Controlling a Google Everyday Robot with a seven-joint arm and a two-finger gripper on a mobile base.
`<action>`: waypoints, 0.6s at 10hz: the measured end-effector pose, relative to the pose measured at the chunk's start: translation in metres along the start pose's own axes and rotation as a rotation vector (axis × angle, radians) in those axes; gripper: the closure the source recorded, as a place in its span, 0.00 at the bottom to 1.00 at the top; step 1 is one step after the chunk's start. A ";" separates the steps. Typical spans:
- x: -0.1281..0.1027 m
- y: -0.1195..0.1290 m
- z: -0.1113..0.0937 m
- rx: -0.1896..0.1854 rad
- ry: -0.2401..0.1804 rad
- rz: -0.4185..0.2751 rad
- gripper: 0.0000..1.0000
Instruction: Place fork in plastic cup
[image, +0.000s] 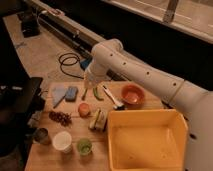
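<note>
The fork (85, 93), slim and pale, hangs from my gripper above the wooden table (50, 160). The plastic cup (84, 146), small and translucent green, stands upright near the table's front edge, right of the white cup (62, 141). My gripper (90, 81) hangs from the white arm (140, 72) just above and behind the fork, far from the plastic cup. It holds the fork.
A white-bowled spoon (114, 98) and an orange bowl (132, 94) lie right of the utensils. A yellow bin (147, 137) fills the front right. An orange fruit (84, 109), a snack packet (97, 120), grapes (60, 118), a metal cup (41, 135) and the blue sponge (65, 93) are also on the table.
</note>
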 end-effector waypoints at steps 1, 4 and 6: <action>-0.011 0.009 -0.004 0.001 -0.011 -0.009 1.00; -0.020 0.013 -0.006 0.001 -0.024 -0.021 1.00; -0.019 0.015 -0.007 0.001 -0.022 -0.018 1.00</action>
